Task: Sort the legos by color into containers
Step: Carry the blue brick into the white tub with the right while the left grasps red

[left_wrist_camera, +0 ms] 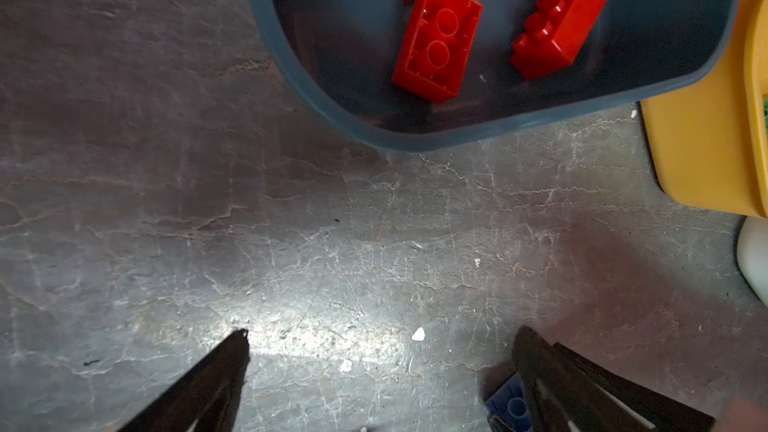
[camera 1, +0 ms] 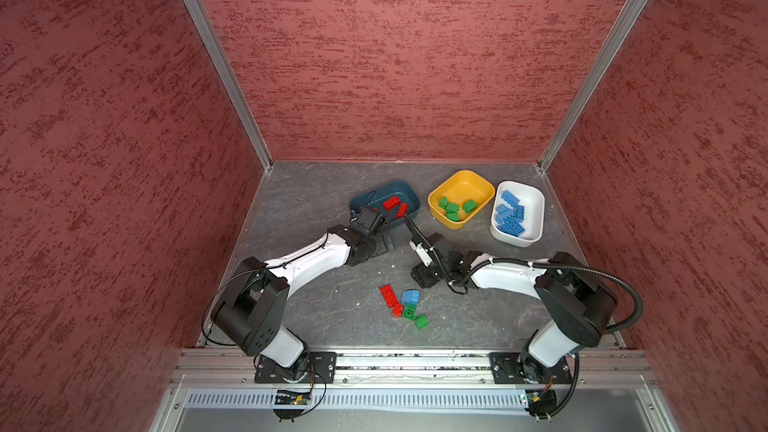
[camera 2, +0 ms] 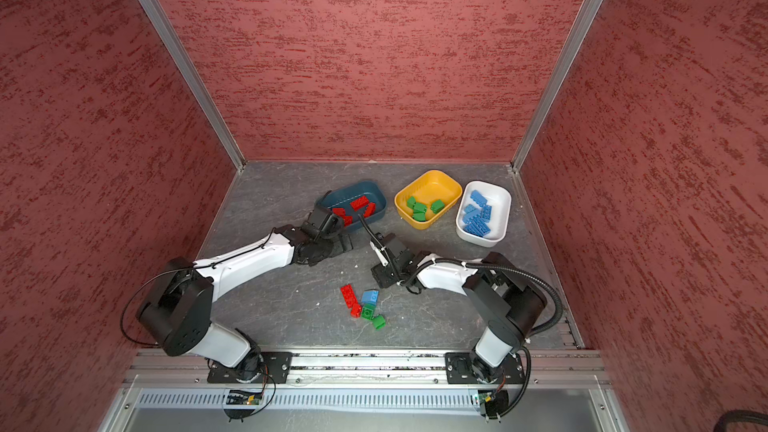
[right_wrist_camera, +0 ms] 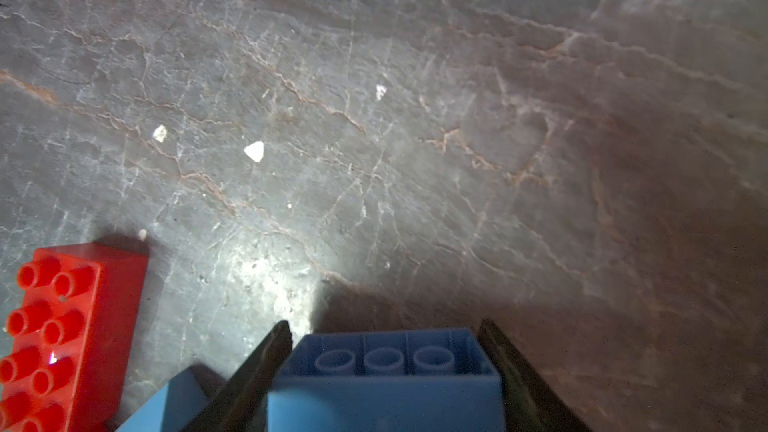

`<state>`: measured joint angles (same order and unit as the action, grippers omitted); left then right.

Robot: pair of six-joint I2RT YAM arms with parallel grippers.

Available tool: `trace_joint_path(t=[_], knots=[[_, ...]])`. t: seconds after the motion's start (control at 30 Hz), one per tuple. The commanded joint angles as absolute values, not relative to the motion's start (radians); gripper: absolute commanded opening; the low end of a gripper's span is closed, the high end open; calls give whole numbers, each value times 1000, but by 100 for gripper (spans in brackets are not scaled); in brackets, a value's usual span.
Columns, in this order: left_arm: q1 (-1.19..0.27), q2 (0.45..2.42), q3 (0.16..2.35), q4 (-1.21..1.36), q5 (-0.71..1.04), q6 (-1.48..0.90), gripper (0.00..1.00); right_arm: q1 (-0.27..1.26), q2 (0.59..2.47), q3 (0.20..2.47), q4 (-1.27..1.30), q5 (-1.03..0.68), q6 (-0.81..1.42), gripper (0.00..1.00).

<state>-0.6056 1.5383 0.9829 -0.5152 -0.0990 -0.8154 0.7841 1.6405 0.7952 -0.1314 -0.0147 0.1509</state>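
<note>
Teal tub [camera 1: 395,188] reds [camera 1: 390,202], yellow tub [camera 1: 465,184] greens [camera 1: 452,207], white tub [camera 1: 530,201] blues [camera 1: 511,214], left claw [left_wrist_camera: 380,334] spread, right claw [right_wrist_camera: 384,323] pinching blue brick [right_wrist_camera: 386,388]

Mottled red walls [camera 1: 415,56] ringed a grey table [camera 1: 316,317] veined in pale cracks. On the far side, the dark teal tub [camera 1: 409,192] carried red bricks [camera 1: 390,202], the yellow tub [camera 1: 461,179] held green bricks [camera 1: 453,207] and the white tub [camera 1: 536,201] was full of light blue bricks [camera 1: 511,214]. Nearer, a loose cluster [camera 1: 409,312] showed red, green and blue. The black right gripper [right_wrist_camera: 384,328] framed a light blue brick [right_wrist_camera: 386,384], a bright red brick [right_wrist_camera: 70,334] beside it.
</note>
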Motion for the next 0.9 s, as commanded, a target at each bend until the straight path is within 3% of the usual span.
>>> trace_joint_path(t=[0.0, 0.6, 0.87], knots=[[-621, 1555, 1029, -553, -143, -795, 99, 775, 1578, 782, -107, 73, 172, 51], [-713, 1585, 1087, -650, -194, -793, 99, 417, 1282, 708, 58, 92, 273, 41], [-790, 1642, 1138, -782, -194, -773, 99, 189, 1305, 692, 164, 46, 427, 39]])
